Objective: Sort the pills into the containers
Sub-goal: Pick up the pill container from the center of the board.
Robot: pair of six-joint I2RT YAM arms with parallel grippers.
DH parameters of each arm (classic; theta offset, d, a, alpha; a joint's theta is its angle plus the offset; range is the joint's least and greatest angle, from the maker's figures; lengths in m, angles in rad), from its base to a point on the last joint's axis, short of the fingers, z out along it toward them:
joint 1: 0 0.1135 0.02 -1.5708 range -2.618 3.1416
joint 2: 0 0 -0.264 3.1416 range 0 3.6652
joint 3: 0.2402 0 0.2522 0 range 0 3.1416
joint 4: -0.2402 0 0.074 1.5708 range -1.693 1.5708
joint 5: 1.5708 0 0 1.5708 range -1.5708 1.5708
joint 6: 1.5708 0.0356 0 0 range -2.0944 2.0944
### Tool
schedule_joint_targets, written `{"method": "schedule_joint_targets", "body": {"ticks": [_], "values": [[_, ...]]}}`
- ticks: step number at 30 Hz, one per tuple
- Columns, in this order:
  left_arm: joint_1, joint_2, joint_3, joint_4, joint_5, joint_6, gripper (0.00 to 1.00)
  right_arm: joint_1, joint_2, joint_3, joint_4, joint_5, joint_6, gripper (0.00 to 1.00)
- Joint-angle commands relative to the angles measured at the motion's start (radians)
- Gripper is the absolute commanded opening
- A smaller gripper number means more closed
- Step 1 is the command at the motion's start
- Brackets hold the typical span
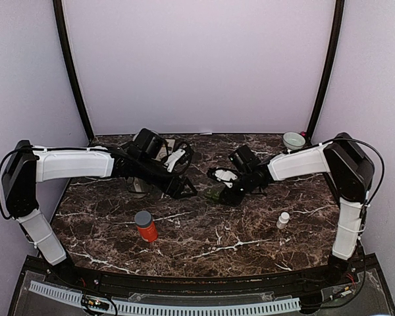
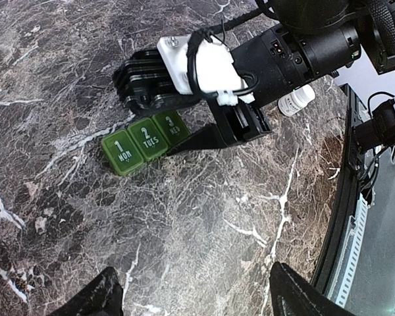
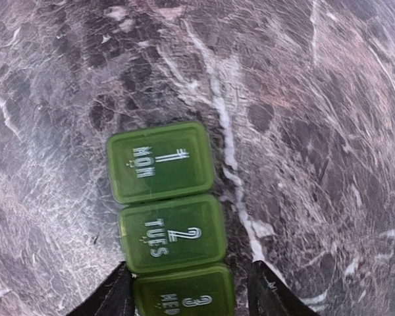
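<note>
At the middle of the dark marbled worktop (image 1: 204,243), a green plastic pill organiser (image 3: 161,161) is laid flat, its lids marked MON, TUES and WED all shut. The right arm's fingers (image 3: 112,299) are set apart on either side of its WED end. A sliver of worktop shows beside one of them, so no clamp appears to be made. The straddle is judged a preparation for steadying or opening the box. The left arm's fingers (image 2: 102,296) are held wide apart and empty, just left of the organiser.

Only the top view shows the orange bottle with grey cap (image 1: 145,226) near the front and the pale bowl (image 1: 293,140) at the far right. The small white bottle (image 1: 283,220) is also caught by the left wrist view. The day lettering is legible from the wrist views alone. No loose pills are seen.
</note>
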Motion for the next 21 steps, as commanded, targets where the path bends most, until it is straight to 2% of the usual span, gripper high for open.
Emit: {"method": "schedule_joint_targets", "body": {"ticks": [1,3,12,21], "values": [[0.007,0.005,-0.003,0.02,0.023,0.003,0.79,-0.004,0.02,-0.009,0.033,-0.053,0.003,0.45],[0.007,0.006,-0.002,0.024,0.028,0.004,0.79,-0.005,0.021,-0.011,0.032,-0.064,0.004,0.35],[0.01,0.001,-0.003,0.063,0.078,0.017,0.79,-0.004,-0.056,-0.045,0.053,-0.132,0.041,0.35],[0.024,0.008,0.047,0.0,0.239,0.146,0.79,0.019,-0.228,-0.106,0.04,-0.268,0.136,0.34]]}}
